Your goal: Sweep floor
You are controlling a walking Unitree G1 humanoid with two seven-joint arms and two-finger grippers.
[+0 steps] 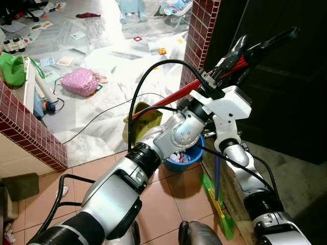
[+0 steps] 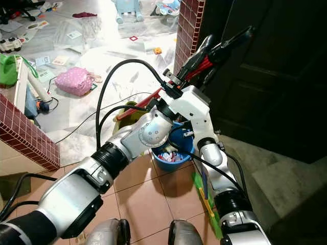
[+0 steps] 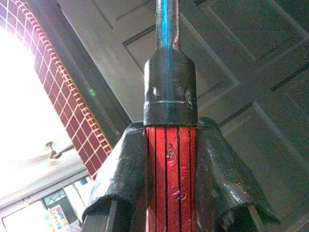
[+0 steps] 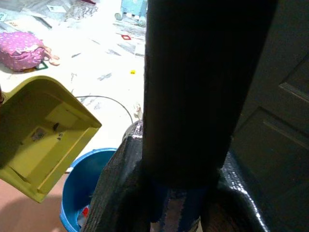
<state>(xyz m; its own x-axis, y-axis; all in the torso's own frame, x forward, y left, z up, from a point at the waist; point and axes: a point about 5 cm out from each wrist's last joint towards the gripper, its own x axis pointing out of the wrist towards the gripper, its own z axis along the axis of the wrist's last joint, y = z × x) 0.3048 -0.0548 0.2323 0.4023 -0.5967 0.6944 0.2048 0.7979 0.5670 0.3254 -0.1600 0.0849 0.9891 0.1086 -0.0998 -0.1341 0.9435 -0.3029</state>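
Gripping a ribbed red handle (image 3: 171,179), the left gripper (image 3: 171,193) nears a dark panelled door (image 3: 251,72).

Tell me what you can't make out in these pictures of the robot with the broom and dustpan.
- Blue bucket: partly behind the left arm in the left eye view; contents too small to identify.
- Green broom head: bristles run behind the right arm.
- Yellow dustpan: left edge of the right wrist view cuts it.
- Floor litter: too small and overexposed to name.

Both arms raised forward; left gripper (image 1: 240,53) and right gripper (image 4: 178,193) clamped.
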